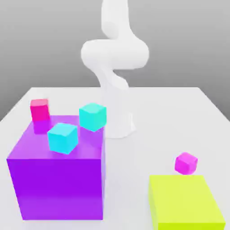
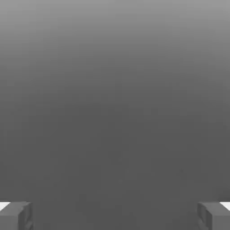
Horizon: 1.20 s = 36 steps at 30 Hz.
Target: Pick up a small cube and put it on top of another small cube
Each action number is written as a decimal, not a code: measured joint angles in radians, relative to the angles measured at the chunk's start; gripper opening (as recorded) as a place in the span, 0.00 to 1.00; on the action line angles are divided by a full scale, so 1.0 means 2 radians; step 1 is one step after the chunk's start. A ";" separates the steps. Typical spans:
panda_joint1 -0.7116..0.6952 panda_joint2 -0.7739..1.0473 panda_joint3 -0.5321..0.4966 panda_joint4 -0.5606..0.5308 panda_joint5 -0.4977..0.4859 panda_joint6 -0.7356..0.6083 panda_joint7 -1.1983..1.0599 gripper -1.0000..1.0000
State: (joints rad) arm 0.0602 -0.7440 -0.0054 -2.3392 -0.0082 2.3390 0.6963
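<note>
A smooth, glossy white robot arm [image 1: 115, 58] made of rounded, bulging tubular segments rises from a flared white base [image 1: 120, 126]. In the hand view, two blocky dark grey fingers [image 2: 16, 215] show pale white patches at their outer corners.

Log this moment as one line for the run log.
hand: open, holding nothing | magenta cube: on table behind yellow-green block | stack: not started

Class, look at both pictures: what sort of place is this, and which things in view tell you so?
Most likely a simulated tabletop test scene, not a real room: a plain white table against blank grey, a smooth white robot arm, and flat-coloured blocks such as the purple block and small magenta cube.
</note>
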 joint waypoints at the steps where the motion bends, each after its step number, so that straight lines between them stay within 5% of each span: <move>1: 0.013 0.012 -0.001 -0.008 -0.002 0.008 -0.022 0.50; 25: 0.274 0.279 -0.015 -0.196 -0.006 0.195 -0.543 0.50; 36: 0.341 0.422 0.006 -0.250 0.003 0.301 -0.726 0.50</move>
State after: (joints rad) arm 0.7412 0.0996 0.0070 -2.8387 -0.0028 2.9400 -0.7557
